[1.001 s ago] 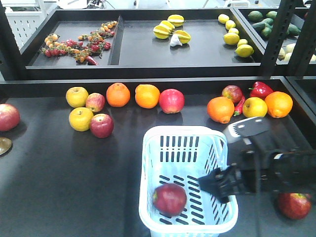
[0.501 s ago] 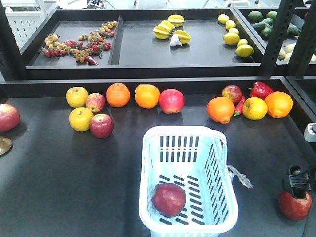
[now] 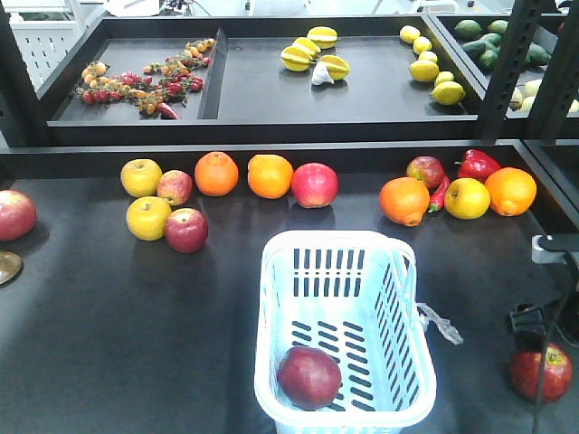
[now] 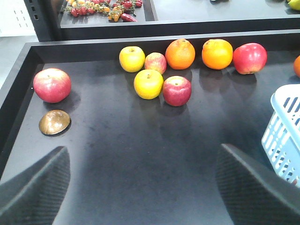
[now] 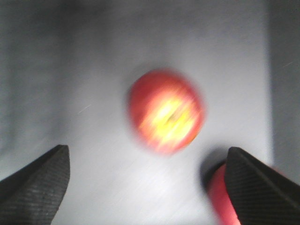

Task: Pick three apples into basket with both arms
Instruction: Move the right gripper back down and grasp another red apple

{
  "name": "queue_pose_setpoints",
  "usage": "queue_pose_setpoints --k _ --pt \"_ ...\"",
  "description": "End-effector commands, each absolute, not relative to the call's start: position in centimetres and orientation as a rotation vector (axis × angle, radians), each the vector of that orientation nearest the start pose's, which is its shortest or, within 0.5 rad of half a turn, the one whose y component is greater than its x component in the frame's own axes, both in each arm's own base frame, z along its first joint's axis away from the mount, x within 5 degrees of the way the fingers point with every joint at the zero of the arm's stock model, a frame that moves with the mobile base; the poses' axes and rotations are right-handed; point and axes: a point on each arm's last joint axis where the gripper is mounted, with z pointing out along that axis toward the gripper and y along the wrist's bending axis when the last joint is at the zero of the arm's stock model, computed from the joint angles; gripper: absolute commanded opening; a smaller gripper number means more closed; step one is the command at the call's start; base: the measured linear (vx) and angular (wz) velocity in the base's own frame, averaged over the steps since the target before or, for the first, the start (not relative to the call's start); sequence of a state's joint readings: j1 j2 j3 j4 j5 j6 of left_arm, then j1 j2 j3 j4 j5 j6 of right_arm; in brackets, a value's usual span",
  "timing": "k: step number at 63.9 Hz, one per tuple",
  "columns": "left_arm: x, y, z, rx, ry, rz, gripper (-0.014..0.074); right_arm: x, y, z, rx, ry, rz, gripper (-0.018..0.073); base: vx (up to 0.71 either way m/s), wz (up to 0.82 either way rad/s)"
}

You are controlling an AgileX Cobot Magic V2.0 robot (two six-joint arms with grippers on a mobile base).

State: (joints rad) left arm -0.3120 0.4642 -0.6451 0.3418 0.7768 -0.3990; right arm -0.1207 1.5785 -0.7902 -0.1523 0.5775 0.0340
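The light-blue basket (image 3: 271, 307) stands at the front middle of the table, and its corner shows in the left wrist view as the basket (image 4: 286, 136). One dark red apple (image 3: 308, 378) lies in it. Another red apple (image 3: 541, 372) sits at the front right, with my right gripper (image 3: 531, 327) just above and behind it. In the blurred right wrist view my right gripper (image 5: 146, 161) is open over a yellow-blushed apple (image 5: 166, 111). My left gripper (image 4: 143, 154) is open and empty over bare table, well short of a red apple (image 4: 176, 90).
A row of fruit lies behind the basket: yellow apples (image 3: 142, 177), oranges (image 3: 216, 174), a red apple (image 3: 315, 184) and a red pepper (image 3: 477, 164). Another red apple (image 3: 14, 214) sits at the far left. A raised shelf (image 3: 262, 127) runs behind.
My right arm has drawn back from over the basket to the right and now hangs over the front-right apple. The apple in the basket has shifted slightly.
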Motion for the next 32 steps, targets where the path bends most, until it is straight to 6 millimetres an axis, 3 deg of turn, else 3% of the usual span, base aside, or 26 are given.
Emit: queue_pose_setpoints --k 1,16,32 --pt "8.4 -0.5 34.3 0.017 1.961 -0.066 0.0593 29.0 -4.9 18.1 0.04 2.787 -0.233 0.0627 0.0 0.0" --pt "8.4 -0.5 34.3 0.017 1.961 -0.066 0.0593 30.9 -5.2 14.6 0.0 2.866 -0.239 0.0623 0.0 0.0" --pt "8.4 -0.5 34.3 0.017 1.961 -0.066 0.0593 31.2 -5.2 10.4 -0.017 2.967 -0.215 0.0617 0.0 0.0"
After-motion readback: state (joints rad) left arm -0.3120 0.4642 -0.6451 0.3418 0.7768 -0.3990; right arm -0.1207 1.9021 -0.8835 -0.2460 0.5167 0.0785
